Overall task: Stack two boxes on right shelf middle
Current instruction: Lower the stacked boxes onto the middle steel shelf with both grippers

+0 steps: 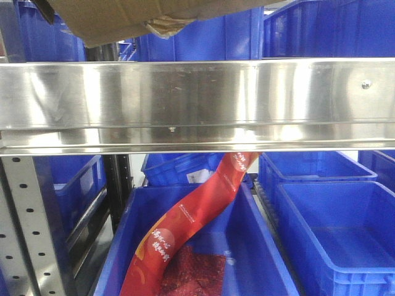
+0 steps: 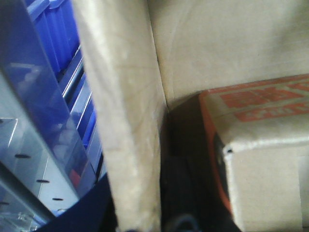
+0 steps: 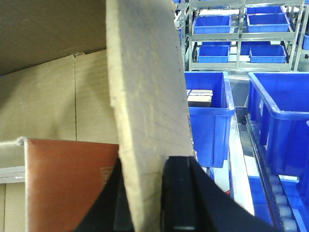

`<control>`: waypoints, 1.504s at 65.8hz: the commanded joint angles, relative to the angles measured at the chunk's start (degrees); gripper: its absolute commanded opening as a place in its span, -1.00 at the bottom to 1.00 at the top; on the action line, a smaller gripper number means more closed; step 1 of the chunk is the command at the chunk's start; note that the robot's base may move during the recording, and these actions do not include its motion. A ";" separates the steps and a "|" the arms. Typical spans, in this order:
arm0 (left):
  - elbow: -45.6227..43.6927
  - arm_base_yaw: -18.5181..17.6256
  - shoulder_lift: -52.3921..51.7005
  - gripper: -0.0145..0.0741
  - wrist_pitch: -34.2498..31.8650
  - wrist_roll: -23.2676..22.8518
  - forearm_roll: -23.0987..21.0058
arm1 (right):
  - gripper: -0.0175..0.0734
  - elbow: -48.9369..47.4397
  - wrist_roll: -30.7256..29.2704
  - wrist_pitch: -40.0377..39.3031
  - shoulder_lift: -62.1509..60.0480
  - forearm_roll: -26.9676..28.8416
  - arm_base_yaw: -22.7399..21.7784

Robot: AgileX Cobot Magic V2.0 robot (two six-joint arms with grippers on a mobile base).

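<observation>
The front view is filled across its width by the broad, reflective front rail of the steel shelf (image 1: 197, 102), with a hole-punched upright (image 1: 28, 228) seen below it at the left. Blue bins (image 1: 336, 228) are ranged above and below the rail, and a red printed packet (image 1: 185, 225) is seen leaning in the bin below the middle of the rail. Only a corner of a brown cardboard box (image 1: 117, 18) is visible, held above the rail at the upper left, with a torn tape flap hanging from its lower edge.

In the right wrist view, an upright flap of the box (image 3: 147, 111) is pinched between the dark fingers (image 3: 181, 193) of the right gripper (image 3: 145, 203), which is closed on the cardboard. A reddish-brown carton (image 3: 67, 183) is seen inside the box, to the left of the flap.

In the left wrist view, a cardboard wall (image 2: 125, 116) is seen edge-on, with an orange-printed carton (image 2: 263, 145) lying inside. The left gripper's fingers are hidden in dark shadow at the bottom, so its state cannot be told.
</observation>
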 commanded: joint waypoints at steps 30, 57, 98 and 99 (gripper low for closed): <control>-2.45 -0.09 0.07 -0.92 -7.41 4.36 -4.47 | -0.95 -0.75 0.97 14.84 -1.17 0.66 0.52; -7.74 10.97 0.21 -0.92 -6.68 35.04 -39.18 | -0.95 -0.53 0.97 11.17 -1.17 1.93 0.52; -7.66 14.03 1.88 -0.17 -5.16 35.84 -43.69 | -0.37 -0.53 1.07 11.60 3.56 2.02 0.52; -7.66 14.03 2.23 -0.12 -5.16 35.84 -43.55 | -0.30 -0.53 1.07 11.79 3.56 2.02 0.52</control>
